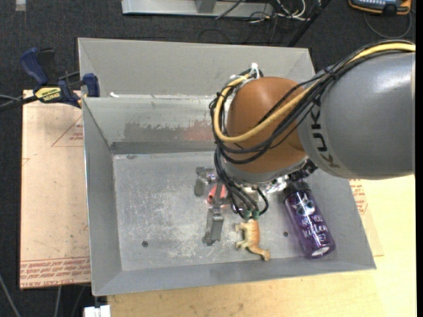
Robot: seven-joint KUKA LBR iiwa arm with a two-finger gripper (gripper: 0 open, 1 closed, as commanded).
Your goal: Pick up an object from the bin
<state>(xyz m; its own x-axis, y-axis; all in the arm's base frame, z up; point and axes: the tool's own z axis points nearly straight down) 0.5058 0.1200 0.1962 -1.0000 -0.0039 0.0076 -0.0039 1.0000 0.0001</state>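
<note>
My gripper (pixel 208 205) hangs below the orange dome near the middle of the bin floor. It is open: one grey finger (pixel 202 181) lies farther back, the other (pixel 213 228) nearer the front, and a small red object shows between them. A small tan toy animal (pixel 252 238) lies just right of the front finger, close to the bin's front wall and apart from it. A purple bottle (pixel 308 222) with a pale printed label lies on its side at the front right.
The arm and its cables cover the bin's right rear part. Bare scuffed floor stretches across the left half of the bin. The sloped walls rise close to the toy and the bottle.
</note>
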